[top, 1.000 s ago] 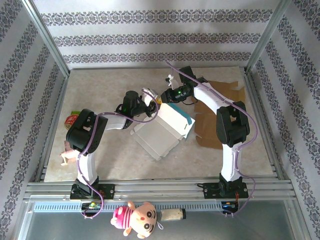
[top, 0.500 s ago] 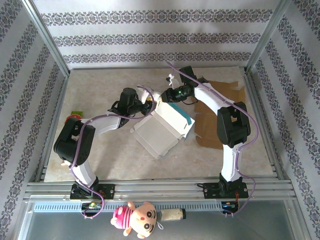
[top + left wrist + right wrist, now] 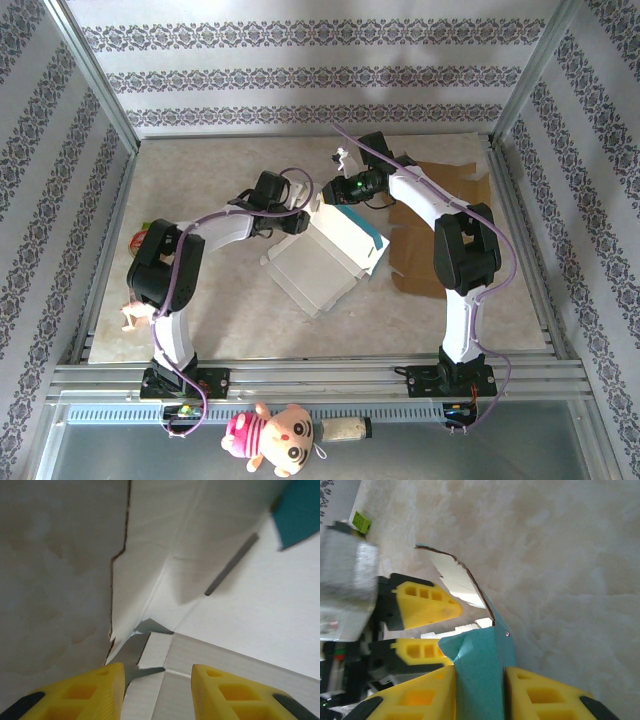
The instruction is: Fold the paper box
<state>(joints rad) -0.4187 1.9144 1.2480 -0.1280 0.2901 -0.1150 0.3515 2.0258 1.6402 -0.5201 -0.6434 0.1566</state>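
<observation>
The paper box (image 3: pixel 330 255), white with a teal edge, lies half-folded in the middle of the table. My right gripper (image 3: pixel 335 192) is at its far corner. In the right wrist view it (image 3: pixel 480 680) is shut on the box's teal flap (image 3: pixel 480 665), one yellow finger pressed on each side. My left gripper (image 3: pixel 300 215) is at the box's far left corner. In the left wrist view it (image 3: pixel 157 680) is open, its fingers apart just above a white folded corner tab (image 3: pixel 152 652). The box's white inner panel (image 3: pixel 250 610) lies beyond.
A flat brown cardboard sheet (image 3: pixel 440 225) lies under the right arm. A red and green item (image 3: pixel 143 237) and a small pale toy (image 3: pixel 132 315) sit by the left edge. A tiny white part sits on the right gripper. A pink plush (image 3: pixel 270 435) lies off the table in front.
The left arm swung its elbow out and back, and its gripper ended slightly further left along the box's far edge with jaws wider apart. The right gripper and the box stayed put.
</observation>
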